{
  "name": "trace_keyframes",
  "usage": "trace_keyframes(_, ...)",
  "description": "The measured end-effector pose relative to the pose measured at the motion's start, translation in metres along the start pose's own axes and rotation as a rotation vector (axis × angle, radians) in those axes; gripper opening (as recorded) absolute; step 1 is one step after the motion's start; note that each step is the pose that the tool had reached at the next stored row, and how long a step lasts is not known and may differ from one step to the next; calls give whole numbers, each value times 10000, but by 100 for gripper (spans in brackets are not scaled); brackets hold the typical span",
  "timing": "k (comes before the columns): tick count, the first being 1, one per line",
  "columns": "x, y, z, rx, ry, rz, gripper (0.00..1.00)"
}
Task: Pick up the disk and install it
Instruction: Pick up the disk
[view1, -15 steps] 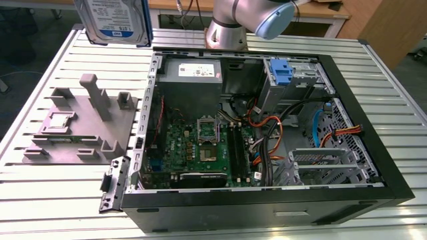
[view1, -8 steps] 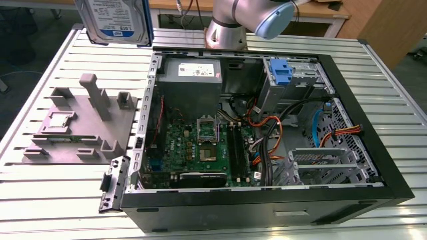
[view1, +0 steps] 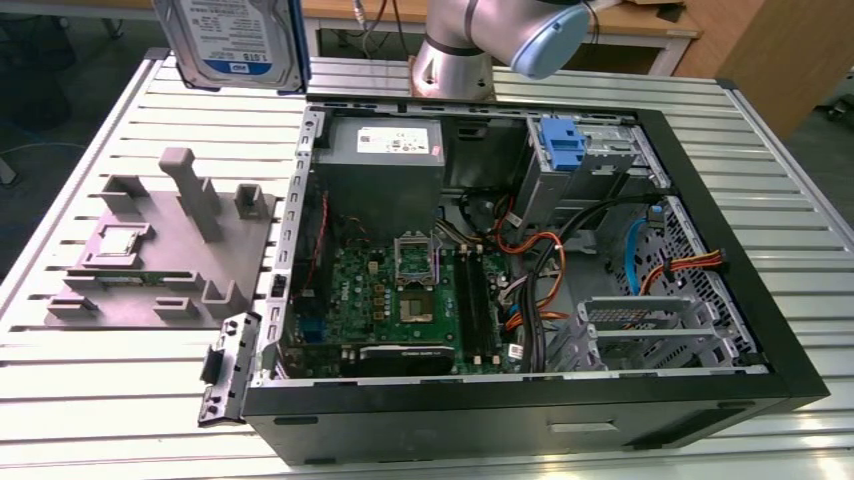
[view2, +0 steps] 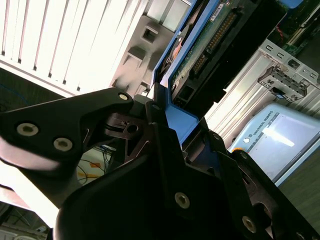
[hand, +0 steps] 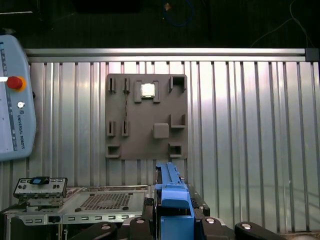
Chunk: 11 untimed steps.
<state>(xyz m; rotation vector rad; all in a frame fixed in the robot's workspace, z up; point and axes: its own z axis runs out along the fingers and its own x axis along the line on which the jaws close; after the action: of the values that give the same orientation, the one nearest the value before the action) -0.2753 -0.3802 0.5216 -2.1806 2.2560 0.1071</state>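
Observation:
The disk (view1: 234, 40), a silver-grey hard drive with a blue-and-white label in a bright blue carrier, hangs upright in the air above the table, at the exterior view's far left beyond the case's back corner. In the second wrist view my gripper (view2: 175, 125) is shut on the disk (view2: 200, 45), its black fingers (view2: 150, 112) clamping the blue carrier's edge. The first wrist view looks down along the disk (hand: 174, 195) edge-on, with the gripper (hand: 175, 220) around its near end and the grey fixture below.
The open computer case (view1: 787, 340) lies on the slatted metal table (view1: 107, 400), with a blue bracket (view1: 567, 145) at its upper drive bay. A grey multi-post fixture block (view1: 160, 250) sits at the exterior view's left. The arm's base (view1: 461, 55) stands behind the case. A teach pendant (hand: 15, 100) lies nearby.

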Motion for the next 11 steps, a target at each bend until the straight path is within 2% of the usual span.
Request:
trace_keyframes(3,0,-26,-1,-1,0,1,36)
trace_keyframes(5,24,-38,-3,0,0,0,36)
trace_keyframes(11,209,-48,-12,0,-1,0,36)
